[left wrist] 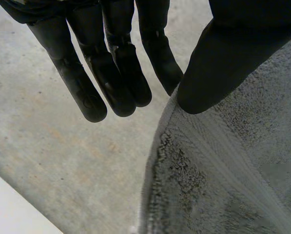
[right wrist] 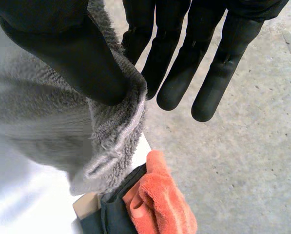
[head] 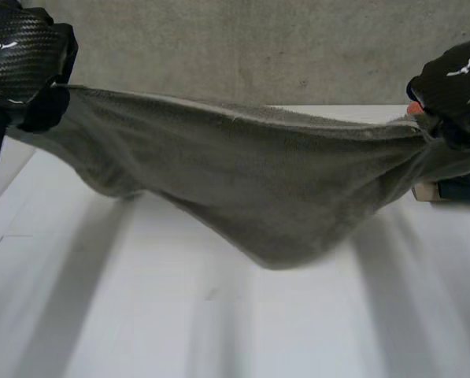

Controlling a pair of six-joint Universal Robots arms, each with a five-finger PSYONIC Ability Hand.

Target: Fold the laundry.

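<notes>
A grey towel (head: 250, 181) hangs stretched between my two hands above the white table (head: 219, 315), its middle sagging down toward the tabletop. My left hand (head: 26, 59) holds one upper corner. In the left wrist view the thumb (left wrist: 218, 63) pinches the towel's hem (left wrist: 223, 175) against the side of the straight fingers (left wrist: 116, 73). My right hand (head: 451, 83) holds the opposite corner. There the thumb (right wrist: 62, 48) presses the bunched towel edge (right wrist: 116, 122) against the fingers (right wrist: 184, 73).
Under my right hand, at the table's far right edge, lie an orange cloth (right wrist: 160, 200) and a dark cloth (right wrist: 111, 214) on a pale block (head: 427, 193). A grey concrete wall stands beyond the table.
</notes>
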